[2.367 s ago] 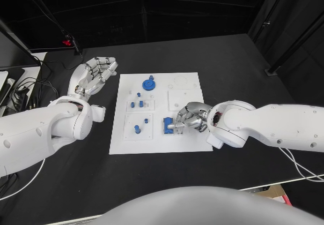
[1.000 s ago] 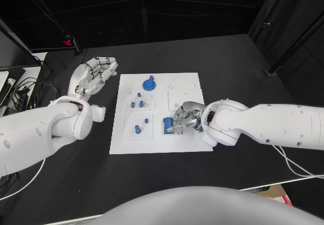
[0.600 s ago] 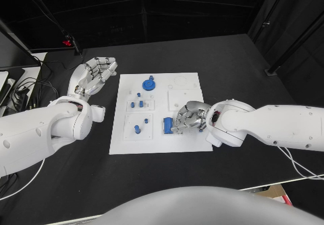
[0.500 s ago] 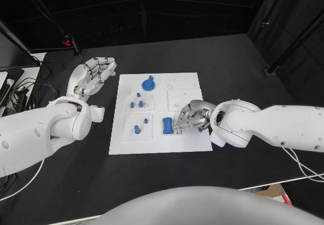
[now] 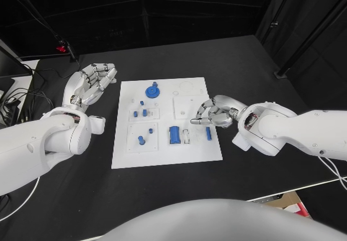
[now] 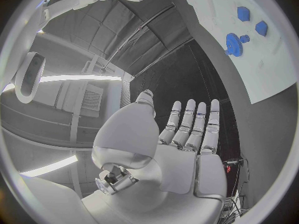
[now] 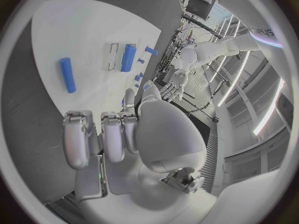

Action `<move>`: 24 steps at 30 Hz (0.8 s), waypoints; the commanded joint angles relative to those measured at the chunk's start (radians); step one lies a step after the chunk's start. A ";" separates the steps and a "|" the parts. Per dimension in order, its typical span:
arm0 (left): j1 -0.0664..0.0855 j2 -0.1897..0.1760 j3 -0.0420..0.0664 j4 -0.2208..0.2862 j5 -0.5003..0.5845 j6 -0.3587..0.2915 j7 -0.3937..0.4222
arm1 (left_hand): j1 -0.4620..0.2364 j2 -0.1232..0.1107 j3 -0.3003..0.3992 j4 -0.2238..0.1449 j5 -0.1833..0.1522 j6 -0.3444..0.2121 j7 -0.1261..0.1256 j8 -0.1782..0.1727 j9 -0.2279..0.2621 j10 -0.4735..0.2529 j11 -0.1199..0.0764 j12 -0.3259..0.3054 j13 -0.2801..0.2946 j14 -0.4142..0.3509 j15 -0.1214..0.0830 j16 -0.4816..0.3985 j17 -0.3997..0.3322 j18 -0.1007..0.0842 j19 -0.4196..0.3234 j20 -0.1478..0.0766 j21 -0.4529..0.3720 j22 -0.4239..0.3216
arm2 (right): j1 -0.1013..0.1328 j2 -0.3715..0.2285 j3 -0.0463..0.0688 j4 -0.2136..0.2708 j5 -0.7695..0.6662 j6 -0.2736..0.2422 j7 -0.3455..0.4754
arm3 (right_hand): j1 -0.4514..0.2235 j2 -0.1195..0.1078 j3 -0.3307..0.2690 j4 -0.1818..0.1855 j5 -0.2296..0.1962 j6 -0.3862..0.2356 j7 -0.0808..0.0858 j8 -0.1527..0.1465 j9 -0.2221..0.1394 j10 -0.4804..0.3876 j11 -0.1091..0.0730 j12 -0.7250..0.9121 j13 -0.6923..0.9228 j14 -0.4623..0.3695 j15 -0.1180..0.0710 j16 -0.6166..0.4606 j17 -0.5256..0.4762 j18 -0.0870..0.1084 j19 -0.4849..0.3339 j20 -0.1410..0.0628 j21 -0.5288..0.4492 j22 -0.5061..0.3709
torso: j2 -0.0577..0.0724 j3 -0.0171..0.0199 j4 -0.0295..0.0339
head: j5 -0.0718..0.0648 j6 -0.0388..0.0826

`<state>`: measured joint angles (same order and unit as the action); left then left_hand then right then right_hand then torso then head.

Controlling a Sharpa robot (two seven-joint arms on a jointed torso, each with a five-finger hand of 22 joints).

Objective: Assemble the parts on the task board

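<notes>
lying on the task board [image 5: 165,150], a blue block [image 5: 208,133] has left the right hand [image 5: 214,111], fingers now released.

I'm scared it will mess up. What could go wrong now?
1. The small blue pin lies loose on the task board near its edge. It might roll off.
2. The right robot hand holds nothing and hovers close above the board. Lowering carelessly could knock the blue block out of place.
</notes>
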<state>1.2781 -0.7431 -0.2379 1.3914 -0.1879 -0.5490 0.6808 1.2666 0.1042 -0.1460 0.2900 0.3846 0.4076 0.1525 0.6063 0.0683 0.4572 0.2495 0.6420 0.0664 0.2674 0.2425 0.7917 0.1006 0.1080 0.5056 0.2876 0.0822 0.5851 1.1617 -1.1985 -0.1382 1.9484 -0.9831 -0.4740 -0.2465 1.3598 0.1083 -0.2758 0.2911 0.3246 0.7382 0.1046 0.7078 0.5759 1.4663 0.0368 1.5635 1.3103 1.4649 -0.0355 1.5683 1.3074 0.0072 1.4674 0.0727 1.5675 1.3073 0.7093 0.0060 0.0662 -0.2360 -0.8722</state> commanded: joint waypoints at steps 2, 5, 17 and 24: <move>0.001 0.000 0.001 0.002 0.000 0.006 0.047 | 0.000 0.010 -0.007 0.002 0.003 -0.009 0.135 0.006 -0.001 0.001 -0.002 0.004 -0.001 0.005 0.001 0.004 -0.002 -0.003 -0.002 0.002 0.005 -0.001 | -0.007 -0.008 -0.001 0.003 -0.207 0.037 -0.140 | -0.036 -0.001 -0.017 0.000 -0.003 -0.010 0.011 -0.015 -0.019 0.105 0.012 0.007 0.260 0.106 0.014 0.002 0.263 -0.007 0.103 0.013 0.003 0.263 | 0.001 0.0007 -0.0001 | -0.004 -0.001; 0.001 0.000 0.001 0.002 0.000 0.007 0.047 | 0.000 0.010 -0.007 0.002 0.003 -0.009 0.135 0.007 -0.001 0.001 -0.002 0.004 -0.001 0.005 0.001 0.004 -0.002 -0.003 -0.002 0.002 0.005 -0.001 | -0.011 -0.010 -0.001 0.001 -0.281 0.087 -0.225 | -0.061 -0.002 -0.029 0.001 -0.010 -0.008 0.014 -0.018 -0.029 0.105 0.016 0.007 0.260 0.106 0.017 0.002 0.263 -0.007 0.103 0.017 0.003 0.263 | 0.001 0.0006 0.0012 | -0.008 0.000; 0.001 -0.003 0.001 0.003 0.000 0.007 0.048 | 0.000 0.010 -0.007 0.002 0.003 -0.009 0.135 0.007 -0.001 0.001 -0.002 0.004 -0.001 0.005 0.001 0.004 -0.002 -0.003 -0.002 0.002 0.005 -0.002 | -0.017 -0.017 -0.001 0.008 -0.416 0.159 -0.380 | -0.109 0.003 -0.042 0.002 -0.007 0.026 0.004 0.003 -0.040 0.105 0.009 0.007 0.260 0.106 0.017 0.002 0.263 -0.007 0.103 0.021 0.003 0.263 | 0.001 0.0011 0.0013 | -0.010 0.004; -0.001 -0.004 0.001 0.002 0.000 0.008 0.047 | 0.000 0.010 -0.007 0.002 0.003 -0.009 0.135 0.007 -0.001 0.001 -0.002 0.004 -0.001 0.005 0.001 0.004 -0.002 -0.003 -0.002 0.002 0.005 -0.002 | -0.017 -0.027 -0.001 0.019 -0.426 0.134 -0.376 | -0.116 0.005 -0.043 0.001 -0.006 0.033 0.001 0.010 -0.040 0.105 0.006 0.007 0.260 0.106 0.015 0.002 0.263 -0.007 0.103 0.020 0.003 0.263 | 0.000 0.0008 0.0001 | -0.011 0.007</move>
<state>1.2764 -0.7464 -0.2379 1.3918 -0.1880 -0.5485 0.6808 1.2666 0.1042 -0.1482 0.2922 0.3846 0.4076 0.1525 0.6063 0.0684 0.4572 0.2495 0.6419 0.0665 0.2674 0.2425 0.7916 0.0996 0.1080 0.5055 0.2876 0.0821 0.5852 1.1441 -1.2245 -0.1393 1.9633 -1.3702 -0.3432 -0.5960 1.2517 0.1127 -0.3138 0.2933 0.3164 0.7632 0.1036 0.7137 0.5365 1.4669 0.0467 1.5666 1.3081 1.4651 -0.0213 1.5683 1.3073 0.0073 1.4650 0.0846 1.5675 1.3073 0.7098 0.0072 0.0673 -0.2469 -0.8652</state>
